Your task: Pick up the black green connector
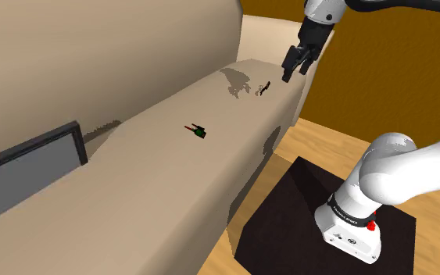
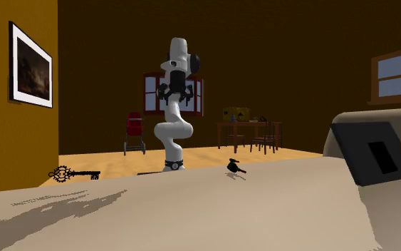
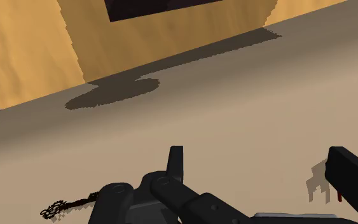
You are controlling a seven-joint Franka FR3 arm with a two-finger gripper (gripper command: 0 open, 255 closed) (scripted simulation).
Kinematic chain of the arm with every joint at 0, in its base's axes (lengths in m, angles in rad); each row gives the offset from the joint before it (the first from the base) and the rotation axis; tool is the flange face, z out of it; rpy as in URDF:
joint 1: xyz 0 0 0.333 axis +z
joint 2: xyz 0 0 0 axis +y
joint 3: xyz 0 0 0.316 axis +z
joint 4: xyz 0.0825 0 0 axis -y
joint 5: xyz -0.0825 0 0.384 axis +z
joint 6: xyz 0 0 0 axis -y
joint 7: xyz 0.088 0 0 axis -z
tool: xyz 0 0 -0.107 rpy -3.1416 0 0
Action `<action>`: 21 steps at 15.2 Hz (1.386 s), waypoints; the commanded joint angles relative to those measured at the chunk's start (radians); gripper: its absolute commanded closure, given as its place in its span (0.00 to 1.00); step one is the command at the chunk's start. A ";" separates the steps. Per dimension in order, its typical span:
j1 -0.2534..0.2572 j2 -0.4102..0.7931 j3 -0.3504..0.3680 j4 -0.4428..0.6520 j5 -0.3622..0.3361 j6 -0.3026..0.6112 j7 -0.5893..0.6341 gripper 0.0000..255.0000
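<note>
Start with your hand [image 1: 291,72]. It hangs above the end of the beige bench [image 1: 155,180], fingers [image 3: 352,181] spread wide, nothing between them. Near it on the bench lies an ornate dark key [image 1: 263,88]. That's not yours, so leave it alone.

Look further along the top and there's your target, the black green connector [image 1: 199,130]. It lies flat out in the open middle, well apart from both key and hand. Beyond it, a dark framed panel [image 1: 34,160] stands by the raised back, clear of your path.

You're in the approach, I'd say, with all the travel ahead. Carry the hand high over the key and stop above the connector. Turn the wrist so the fingers straddle its narrow body rather than its length, then go straight down. It's small and low, and if you come in slanted I'd expect it to skid away.
</note>
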 commanded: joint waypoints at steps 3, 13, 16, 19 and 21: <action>0.009 0.052 0.014 -0.006 0.016 0.048 0.019 0.00; 0.049 0.359 0.082 0.038 0.082 0.269 0.100 0.00; 0.060 0.462 0.102 0.074 0.096 0.323 0.121 0.00; 0.071 0.568 0.120 0.121 0.106 0.371 0.142 0.00; 0.078 0.640 0.131 0.159 0.110 0.399 0.156 0.00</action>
